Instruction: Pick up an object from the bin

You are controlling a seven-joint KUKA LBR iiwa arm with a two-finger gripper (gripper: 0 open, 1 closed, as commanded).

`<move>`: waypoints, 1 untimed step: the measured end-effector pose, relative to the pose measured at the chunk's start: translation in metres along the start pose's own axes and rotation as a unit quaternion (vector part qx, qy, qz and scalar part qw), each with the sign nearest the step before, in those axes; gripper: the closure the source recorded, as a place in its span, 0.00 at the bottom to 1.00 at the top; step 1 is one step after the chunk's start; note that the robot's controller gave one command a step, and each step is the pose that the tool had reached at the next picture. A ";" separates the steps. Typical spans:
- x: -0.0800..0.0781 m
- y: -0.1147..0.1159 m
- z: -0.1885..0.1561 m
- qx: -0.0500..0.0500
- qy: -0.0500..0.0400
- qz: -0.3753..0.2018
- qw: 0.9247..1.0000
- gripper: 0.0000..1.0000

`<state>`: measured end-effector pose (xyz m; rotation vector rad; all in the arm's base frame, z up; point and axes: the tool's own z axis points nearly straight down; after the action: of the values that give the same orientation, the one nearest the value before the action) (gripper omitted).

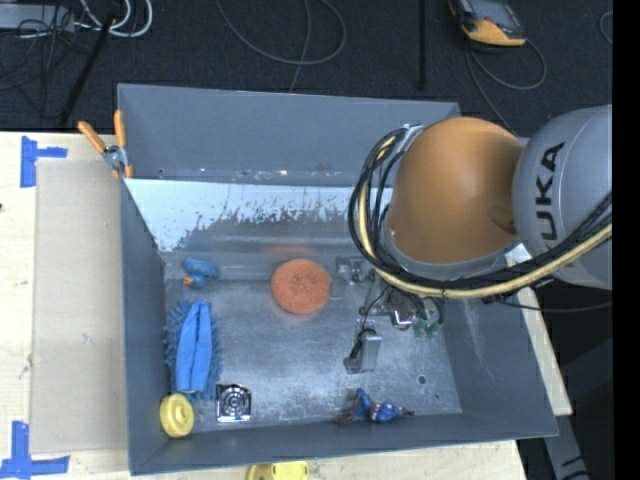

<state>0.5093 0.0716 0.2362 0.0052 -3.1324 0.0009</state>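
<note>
My gripper (362, 353) hangs below the arm's orange cover, low over the bin's floor right of the middle. An orange round disc (300, 286) lies flat to its upper left, apart from it. A small blue and brown thing (373, 408) lies just in front of the gripper, against the bin's near wall. Nothing shows in the gripper's hold.
Along the bin's left side lie a blue bristly brush-like thing (193, 346), a small blue piece (200, 268), a yellow round cap (177, 415) and a small square silver thing (233, 402). The arm and its cables cover the bin's right part.
</note>
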 end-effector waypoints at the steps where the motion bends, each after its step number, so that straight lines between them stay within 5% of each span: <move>1: -0.002 0.000 -0.004 0.000 -0.004 0.001 1.000 0.00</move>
<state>0.5108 0.0712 0.2401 0.0011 -3.1402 -0.0005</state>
